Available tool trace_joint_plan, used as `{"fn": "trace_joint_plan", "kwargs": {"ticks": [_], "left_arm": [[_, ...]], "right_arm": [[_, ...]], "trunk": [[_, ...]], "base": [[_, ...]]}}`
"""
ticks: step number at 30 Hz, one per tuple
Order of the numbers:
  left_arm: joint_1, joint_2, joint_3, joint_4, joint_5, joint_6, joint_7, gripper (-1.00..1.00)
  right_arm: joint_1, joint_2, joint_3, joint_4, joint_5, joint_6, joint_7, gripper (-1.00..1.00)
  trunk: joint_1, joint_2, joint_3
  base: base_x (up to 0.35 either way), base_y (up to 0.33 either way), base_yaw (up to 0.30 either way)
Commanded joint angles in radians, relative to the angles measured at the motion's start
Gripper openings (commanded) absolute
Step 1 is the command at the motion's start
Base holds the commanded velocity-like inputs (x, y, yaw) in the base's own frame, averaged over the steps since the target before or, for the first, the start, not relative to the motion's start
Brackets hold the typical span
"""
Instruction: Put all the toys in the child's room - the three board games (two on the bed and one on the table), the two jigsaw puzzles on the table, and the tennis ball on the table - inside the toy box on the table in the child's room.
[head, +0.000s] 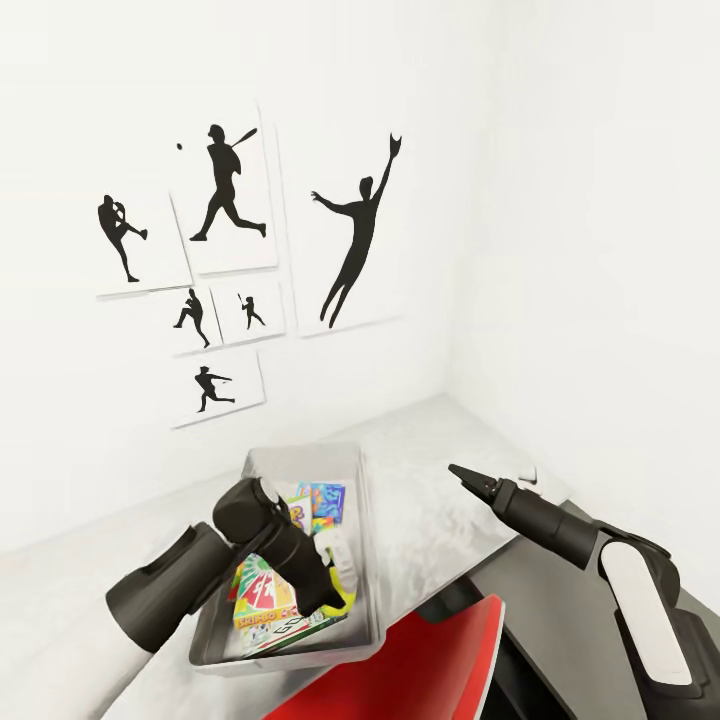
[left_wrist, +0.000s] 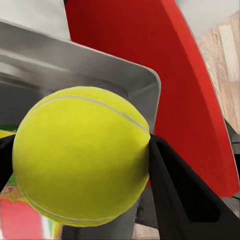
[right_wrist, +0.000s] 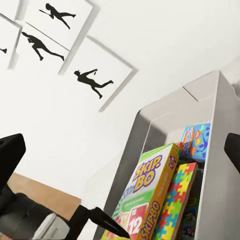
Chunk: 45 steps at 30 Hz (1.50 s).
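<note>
One item left: our left tool (left_wrist: 80, 165) is clamped on the tennis ball (left_wrist: 82, 157) directly over the toy box (head: 362, 560) on the surface (head: 430, 480), so release goes straight down; right tool (head: 462, 474) idles apart, wide open and empty.
</note>
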Motion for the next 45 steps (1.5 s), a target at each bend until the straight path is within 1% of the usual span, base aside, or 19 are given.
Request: {"fn": "trace_joint_plan", "kwargs": {"ticks": [1,6,14,21,41,42,45], "left_arm": [[0.001,0.0,-0.006,-0.001,-0.012,0.005,-0.01,-1.0],[0.005,-0.001,-0.016,-0.002,-0.014,0.005,-0.005,-1.0],[0.007,-0.002,-0.018,-0.002,-0.015,0.005,0.005,-1.0],[0.008,-0.011,-0.019,-0.002,-0.014,0.005,0.01,-1.0],[0.008,-0.011,-0.016,-0.002,-0.015,0.005,0.01,-1.0],[0.008,-0.011,-0.016,-0.002,-0.015,0.005,0.01,1.0],[0.008,-0.011,-0.014,-0.002,-0.015,0.005,0.01,1.0]], "right_arm": [[-0.001,0.0,-0.001,0.0,0.004,0.005,0.006,1.0],[-0.001,0.0,-0.001,0.0,0.004,0.005,0.006,1.0],[-0.001,0.0,-0.001,0.0,0.004,0.005,0.006,1.0],[-0.001,0.0,-0.002,0.0,0.004,0.005,0.006,1.0],[-0.001,0.0,-0.001,0.0,0.004,0.007,0.006,1.0],[-0.001,0.0,-0.001,0.0,0.004,0.007,0.006,1.0],[-0.001,0.0,-0.001,0.0,0.004,0.007,0.006,1.0]], "trunk": [[0.001,-0.002,-0.002],[0.001,-0.002,-0.002],[0.001,-0.002,-0.002],[0.001,-0.002,-0.002],[0.001,-0.002,-0.002],[0.001,-0.002,-0.002],[0.001,-0.002,-0.002]], "base": [[0.0,0.0,0.0],[0.0,0.0,0.0],[0.0,0.0,0.0],[0.0,0.0,0.0],[0.0,0.0,0.0],[0.0,0.0,0.0],[0.0,0.0,0.0]]}}
